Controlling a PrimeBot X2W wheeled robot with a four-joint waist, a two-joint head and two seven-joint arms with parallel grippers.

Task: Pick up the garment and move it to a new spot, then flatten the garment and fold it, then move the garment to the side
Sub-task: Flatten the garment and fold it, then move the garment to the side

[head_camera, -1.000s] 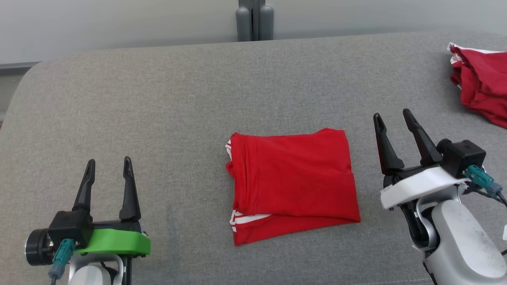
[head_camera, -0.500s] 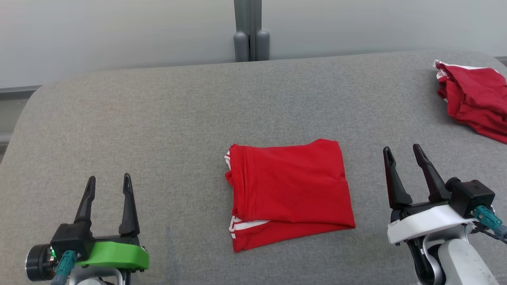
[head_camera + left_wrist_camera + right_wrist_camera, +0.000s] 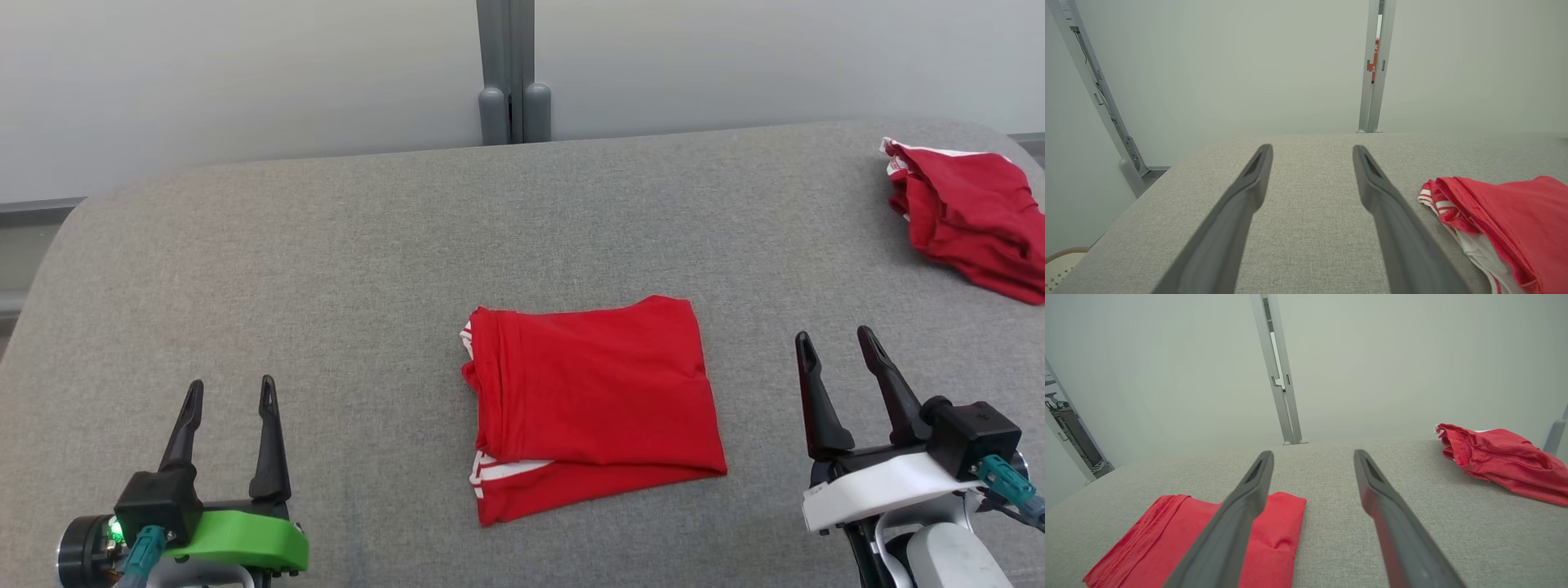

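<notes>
The left gripper and right gripper are both released and empty. Pinching only the top layer of the folded red garment at frame centre may open its fold.

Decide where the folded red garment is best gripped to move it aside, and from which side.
Grip the folded garment likely at its right edge, coming from the right with the right gripper, jaws open. That edge looks a closed fold; the left edge shows loose white-striped layers that could peel apart.

Folded garment centred on table, crumpled garment far right
</notes>
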